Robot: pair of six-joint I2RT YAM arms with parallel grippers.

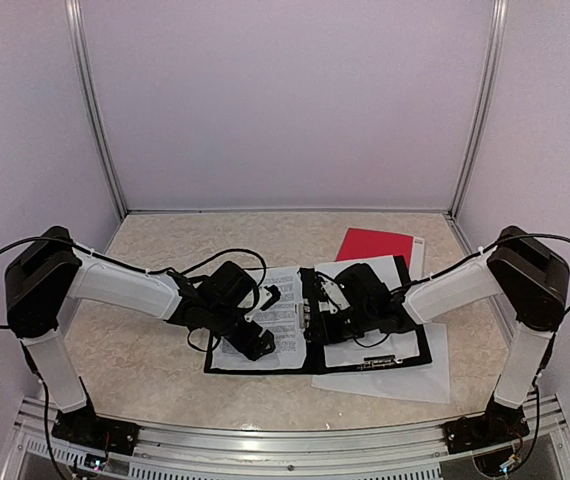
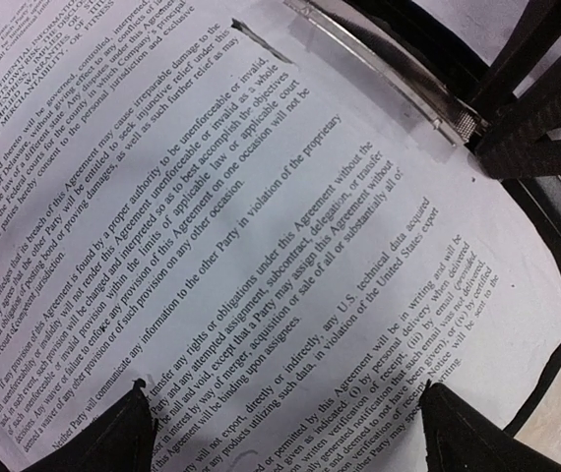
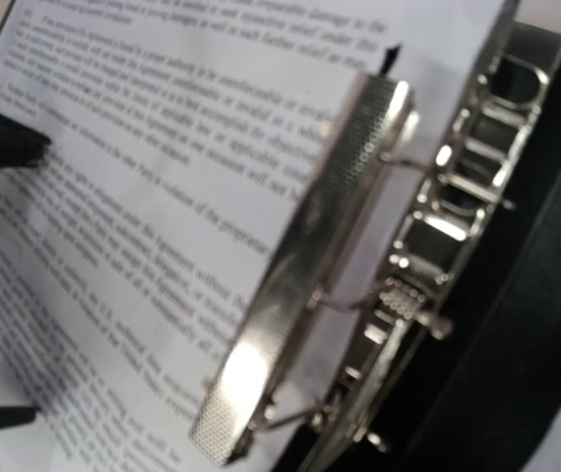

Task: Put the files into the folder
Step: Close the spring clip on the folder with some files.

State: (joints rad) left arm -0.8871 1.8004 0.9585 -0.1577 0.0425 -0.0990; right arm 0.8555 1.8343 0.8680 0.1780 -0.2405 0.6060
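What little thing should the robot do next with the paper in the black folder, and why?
Probably press the metal clamp bar down with the right gripper. The printed sheet already lies in the black folder with its edge under the bar, which looks raised, while the left gripper hovers open above that sheet.

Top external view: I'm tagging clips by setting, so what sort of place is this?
Probably a robot test booth in a lab: plain panel walls on aluminium posts, the left arm and right arm bolted to a metal rail, and a black folder of printed sheets on the stone-patterned table.
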